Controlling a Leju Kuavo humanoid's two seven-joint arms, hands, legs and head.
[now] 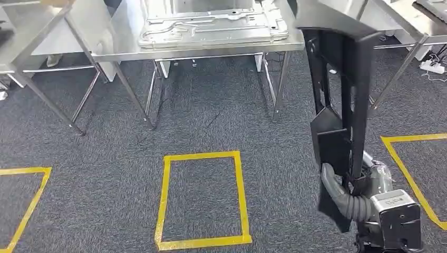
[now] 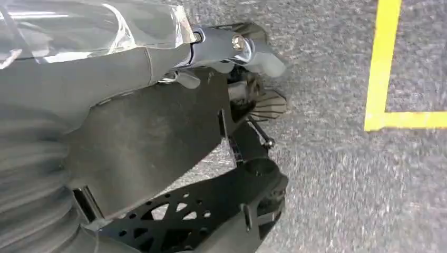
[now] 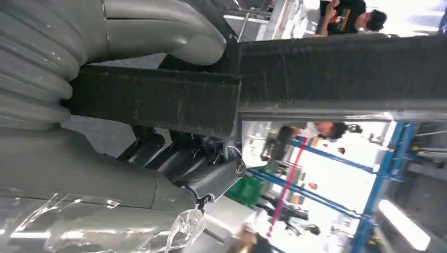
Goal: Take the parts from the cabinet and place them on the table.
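The right hand (image 1: pixel 352 196) grips a long black part (image 1: pixel 337 95) by its lower end, thumb and fingers wrapped around it, and carries it upright. The right wrist view shows the same hold up close, with the thumb lying over the dark bar. So the pick from the cabinet appears done for this piece; the placing is not. The steel worktop (image 1: pixel 126 37) stands ahead beyond the grey carpet, with a pressed metal panel (image 1: pixel 211 23) already lying on it. The top of the black part overlaps the worktop's right corner in the head view, but whether it reaches above the surface cannot be told. Between robot and worktop is a yellow tape rectangle (image 1: pixel 203 200) on the floor. The left hand (image 2: pixel 232 50) hangs over the carpet, fingers open, holding nothing. Left to do: close in on the worktop and set the part down.
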